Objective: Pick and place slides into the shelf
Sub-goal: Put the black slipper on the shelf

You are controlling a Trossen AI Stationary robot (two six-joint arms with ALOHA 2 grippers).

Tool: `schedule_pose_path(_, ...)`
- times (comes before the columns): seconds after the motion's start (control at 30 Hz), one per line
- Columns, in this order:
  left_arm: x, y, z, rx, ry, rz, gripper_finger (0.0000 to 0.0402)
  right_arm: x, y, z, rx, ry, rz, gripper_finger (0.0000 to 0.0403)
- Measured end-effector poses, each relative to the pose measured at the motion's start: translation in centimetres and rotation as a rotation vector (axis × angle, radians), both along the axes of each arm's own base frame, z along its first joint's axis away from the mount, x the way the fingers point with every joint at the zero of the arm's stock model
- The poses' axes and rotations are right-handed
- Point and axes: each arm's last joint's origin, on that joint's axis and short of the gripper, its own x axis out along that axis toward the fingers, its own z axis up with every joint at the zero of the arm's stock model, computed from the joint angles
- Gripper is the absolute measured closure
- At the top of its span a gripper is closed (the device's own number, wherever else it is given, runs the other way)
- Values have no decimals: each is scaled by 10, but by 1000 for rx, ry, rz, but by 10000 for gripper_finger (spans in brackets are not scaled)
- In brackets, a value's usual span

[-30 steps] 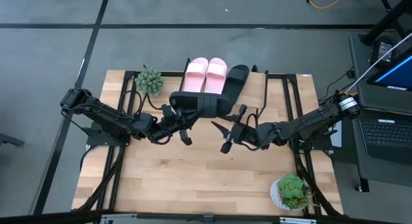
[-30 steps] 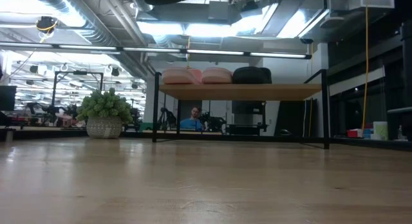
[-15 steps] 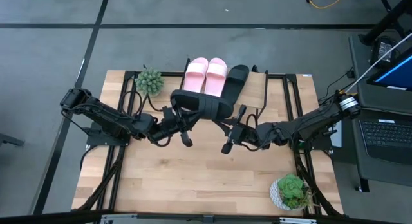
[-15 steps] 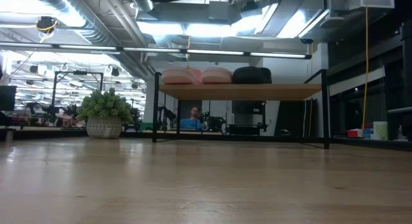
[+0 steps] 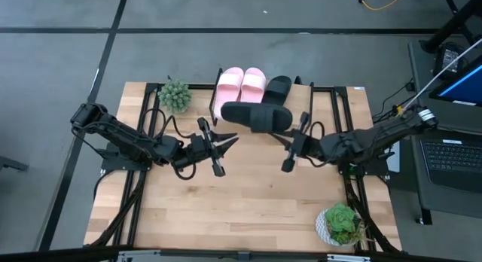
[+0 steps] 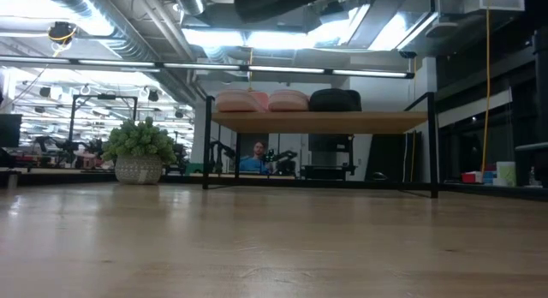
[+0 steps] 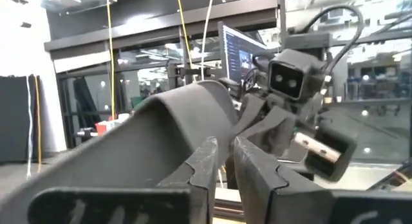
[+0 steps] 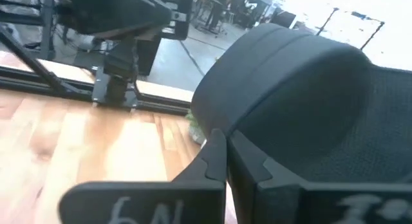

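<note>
The left hand [image 5: 226, 141] hangs above the counter [image 5: 226, 209], its fingers [image 7: 212, 169] slightly parted, just beside the heel end of a black slide [image 5: 256, 116]; whether it touches the slide I cannot tell. The right hand [image 5: 297, 134] is clamped on that slide's other end, holding it aloft. Beyond both hands, the shelf [image 6: 321, 122] carries two pink slides [image 5: 241, 86] and a second black slide [image 5: 279, 86].

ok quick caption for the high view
Right gripper holds a black slide aloft beside the left gripper, before the shelf.
</note>
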Motion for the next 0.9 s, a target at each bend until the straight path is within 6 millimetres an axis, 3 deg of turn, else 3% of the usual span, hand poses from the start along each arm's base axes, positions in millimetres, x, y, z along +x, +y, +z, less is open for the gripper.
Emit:
schedule_pose_path(0.23, 1, 0, -3, 34, 43, 10, 341, -27, -6, 7, -7, 65, 21, 400)
schedule_pose_path(0.57, 4, -1, -13, 71, 155, 12, 337, -70, -25, 16, 119, 118, 127, 400)
schedule_pose_path(0.9, 4, -1, -14, 72, 161, 13, 336, -91, -46, 22, 208, 270, 135, 400)
